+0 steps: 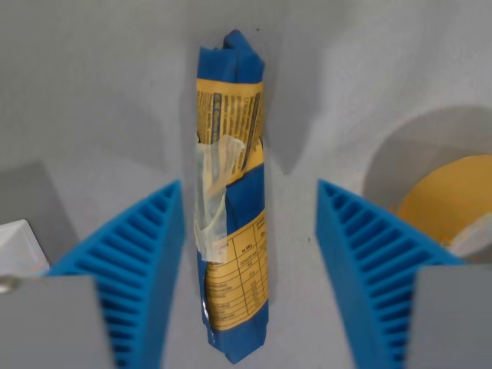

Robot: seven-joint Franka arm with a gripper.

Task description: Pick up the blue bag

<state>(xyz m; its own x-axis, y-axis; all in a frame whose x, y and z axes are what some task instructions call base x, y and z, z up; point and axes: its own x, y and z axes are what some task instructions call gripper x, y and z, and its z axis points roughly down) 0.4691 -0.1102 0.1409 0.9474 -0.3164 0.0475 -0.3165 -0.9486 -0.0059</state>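
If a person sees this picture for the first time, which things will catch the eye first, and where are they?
First comes the blue bag with yellow label panels, lying lengthwise in the middle of the wrist view on the grey surface, with a piece of clear tape across it. Next are the two ribbed blue fingers of the gripper, open, one on each side of the bag and not touching it. A round yellow object sits at the wrist view's right edge.

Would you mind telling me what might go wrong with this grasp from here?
The blue bag is rolled and taped, so the open gripper may squash it or slip on closing. It lies nearer the wrist view's left finger, so it may get pushed sideways. The yellow object lies close to the other finger.
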